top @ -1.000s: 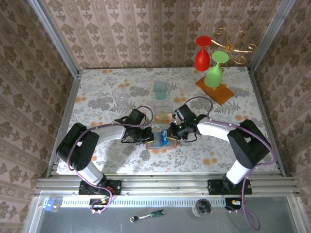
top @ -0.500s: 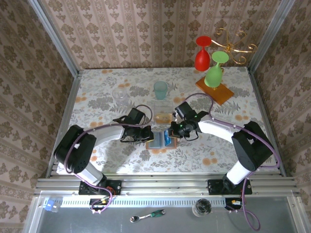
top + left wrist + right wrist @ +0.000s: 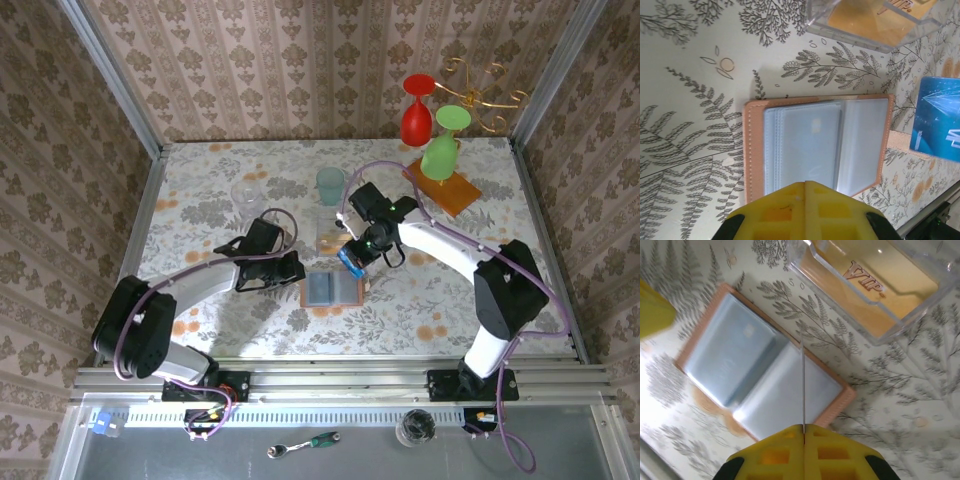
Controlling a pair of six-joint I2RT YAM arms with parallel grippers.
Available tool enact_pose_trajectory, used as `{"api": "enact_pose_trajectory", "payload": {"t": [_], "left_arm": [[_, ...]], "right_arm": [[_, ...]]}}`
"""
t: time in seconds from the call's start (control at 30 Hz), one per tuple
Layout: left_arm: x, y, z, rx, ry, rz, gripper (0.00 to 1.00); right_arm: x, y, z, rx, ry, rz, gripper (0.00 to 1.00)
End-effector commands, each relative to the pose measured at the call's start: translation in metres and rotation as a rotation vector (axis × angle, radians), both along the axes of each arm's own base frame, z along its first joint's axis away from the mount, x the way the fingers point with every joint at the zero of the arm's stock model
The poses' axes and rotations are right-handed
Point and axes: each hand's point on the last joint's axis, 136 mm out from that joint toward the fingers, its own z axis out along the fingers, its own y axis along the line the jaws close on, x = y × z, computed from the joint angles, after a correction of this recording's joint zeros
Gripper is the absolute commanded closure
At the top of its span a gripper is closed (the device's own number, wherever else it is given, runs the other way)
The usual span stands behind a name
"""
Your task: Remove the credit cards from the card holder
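My left tool (image 3: pixel 805 189) and right tool (image 3: pixel 804 432) are yellow; the credit card (image 3: pixel 940 120) teal-blue, the card holder (image 3: pixel 815 145) tan with grey pockets, the bench (image 3: pixel 690 100) pale, fern-printed.

Tan card holder (image 3: pixel 332 290) spread flat, grey pockets up, beneath right gripper (image 3: pixel 804 429); teal-blue card (image 3: pixel 939 120) pinched edge-on there (clear of pockets); orange-gold card (image 3: pixel 875 287) lying flat beyond.
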Motion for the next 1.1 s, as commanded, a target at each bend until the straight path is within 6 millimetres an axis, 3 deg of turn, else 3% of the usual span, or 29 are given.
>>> {"api": "enact_pose_trajectory", "payload": {"t": [0.0,0.4,0.73,1.07], "left_arm": [[-0.006,0.013,-0.003,0.034,-0.004,0.0,0.97],[-0.011,0.027,-0.012,0.048,0.013,0.003,0.96],[-0.006,0.031,-0.009,0.049,0.008,0.026,0.95],[0.002,0.027,-0.008,0.052,0.01,0.009,0.95]], "right_arm": [[-0.003,-0.02,-0.002,-0.158,-0.034,0.247,0.94],[0.027,-0.012,0.014,-0.25,-0.102,0.57,1.0],[0.064,0.006,0.03,-0.219,-0.145,0.626,1.0],[0.092,0.018,0.032,-0.206,-0.147,0.656,1.0]]}}
